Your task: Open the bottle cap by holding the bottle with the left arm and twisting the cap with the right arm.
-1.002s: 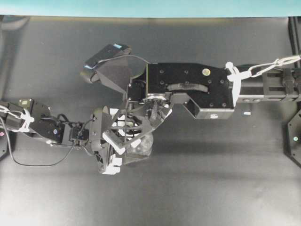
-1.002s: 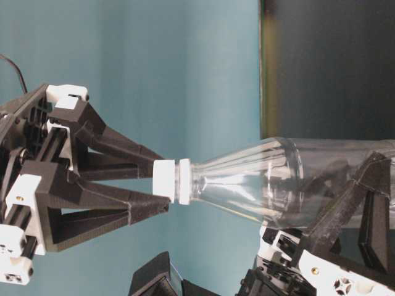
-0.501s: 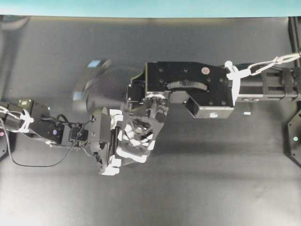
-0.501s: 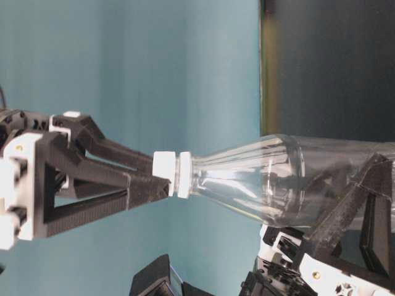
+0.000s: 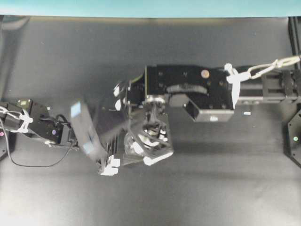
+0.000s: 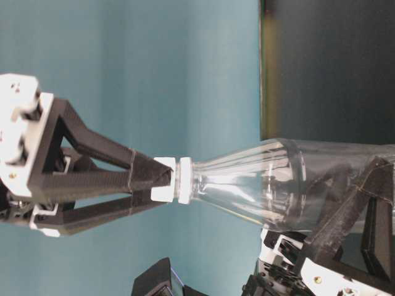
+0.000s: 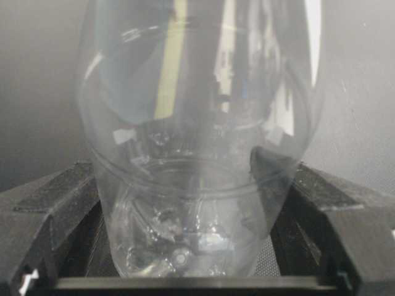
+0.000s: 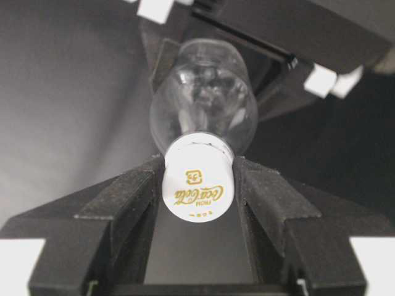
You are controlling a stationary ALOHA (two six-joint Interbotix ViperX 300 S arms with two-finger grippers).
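Unscrewing step underway. Left gripper [image 7: 185,277] clamps bottle [image 6: 278,182] body, upright above table. Right gripper [image 8: 197,185] pinches cap [image 8: 197,185] from above. Cap looks seated on neck; next needs regrip & another twist w/o slipping.

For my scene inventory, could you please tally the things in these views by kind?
Bottles: 1, the bottle
Caps: 1, the bottle cap
Robot arms: 2, the left arm and the right arm
White flecks: 1, fleck
Total: 5
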